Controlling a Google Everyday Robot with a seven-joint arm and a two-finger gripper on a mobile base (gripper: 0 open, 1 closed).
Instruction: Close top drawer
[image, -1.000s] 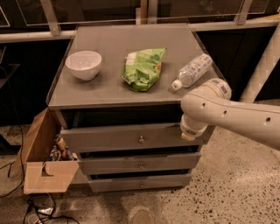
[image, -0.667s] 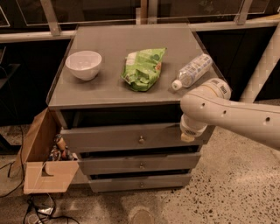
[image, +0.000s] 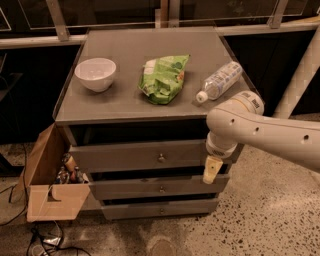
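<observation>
Wide grey wooden top drawer (image: 125, 156) — standing slightly out under the grey desk (image: 130, 95) top. Cream end effector (image: 212, 170) at its front's right end, state impossible to tell. Likely stiff, weighty, free-sliding — best pushed flat on the panel.

dim warm overhead light | deep shadow under tabletop (image: 150, 107) | jaws lit pale before top drawer (image: 125, 156), right end

3 drawers (image: 145, 156); 1 bowl (image: 95, 74), bag (image: 164, 77), bottle (image: 220, 80); claw (image: 212, 170) prob. at drawers
</observation>
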